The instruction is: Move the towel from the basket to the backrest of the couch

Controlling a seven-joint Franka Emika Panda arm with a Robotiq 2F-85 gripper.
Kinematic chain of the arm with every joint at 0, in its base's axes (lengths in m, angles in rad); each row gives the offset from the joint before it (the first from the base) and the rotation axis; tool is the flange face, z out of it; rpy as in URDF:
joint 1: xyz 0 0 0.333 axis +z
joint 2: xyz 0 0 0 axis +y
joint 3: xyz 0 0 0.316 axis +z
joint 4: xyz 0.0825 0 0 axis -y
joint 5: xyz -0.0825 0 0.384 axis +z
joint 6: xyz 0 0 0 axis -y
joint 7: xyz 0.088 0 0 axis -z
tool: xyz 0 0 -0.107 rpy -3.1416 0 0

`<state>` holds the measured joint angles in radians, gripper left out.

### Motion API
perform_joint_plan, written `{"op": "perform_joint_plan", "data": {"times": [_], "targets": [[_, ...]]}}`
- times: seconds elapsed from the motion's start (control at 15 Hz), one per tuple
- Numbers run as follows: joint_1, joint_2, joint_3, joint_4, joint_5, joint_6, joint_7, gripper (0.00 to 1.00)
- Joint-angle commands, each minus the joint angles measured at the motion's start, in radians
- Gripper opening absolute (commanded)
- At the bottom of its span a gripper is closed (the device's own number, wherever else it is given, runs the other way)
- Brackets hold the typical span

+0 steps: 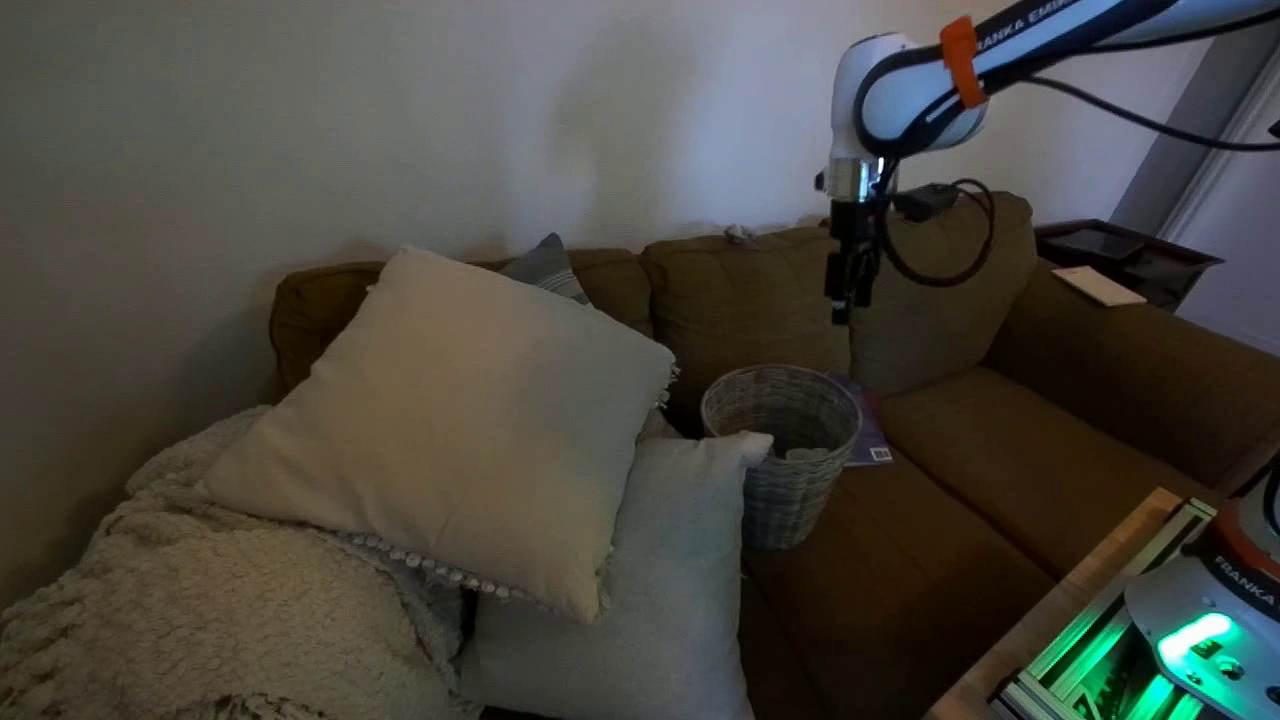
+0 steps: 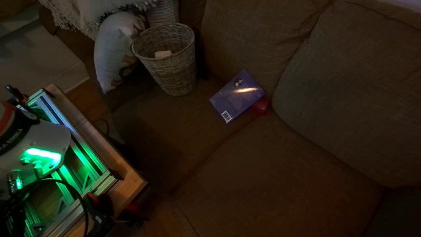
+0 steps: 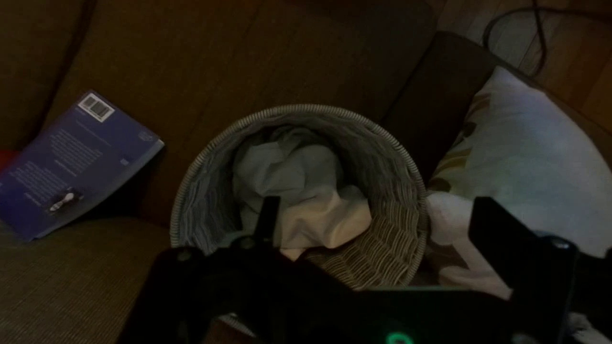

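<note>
A light, crumpled towel (image 3: 306,177) lies deep inside a round wicker basket (image 3: 417,191) in the wrist view. Only a small part of the towel shows over the rim in both exterior views (image 1: 806,454) (image 2: 163,54). The basket stands upright on the brown couch seat (image 1: 790,500) (image 2: 177,75). The couch backrest (image 1: 745,300) rises behind it and also shows in an exterior view (image 2: 256,39). My gripper (image 1: 840,312) points down, well above the basket and apart from it. In the wrist view its fingers (image 3: 375,203) are wide apart with nothing between them.
Cushions (image 1: 450,430) (image 1: 660,580) and a fluffy blanket (image 1: 220,580) lie beside the basket. A purple book (image 2: 236,97) lies on the seat on the basket's other side. The robot base (image 1: 1200,620) stands on a wooden table (image 2: 131,184) before the couch.
</note>
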<state>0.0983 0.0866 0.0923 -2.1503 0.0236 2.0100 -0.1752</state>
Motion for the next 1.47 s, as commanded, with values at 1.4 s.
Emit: {"op": "perform_joint_plan", "data": {"times": [1.4], "targets": [[0.042, 0.723, -0.024, 0.319, -0.067, 0.441, 0.157, 1.00]]}}
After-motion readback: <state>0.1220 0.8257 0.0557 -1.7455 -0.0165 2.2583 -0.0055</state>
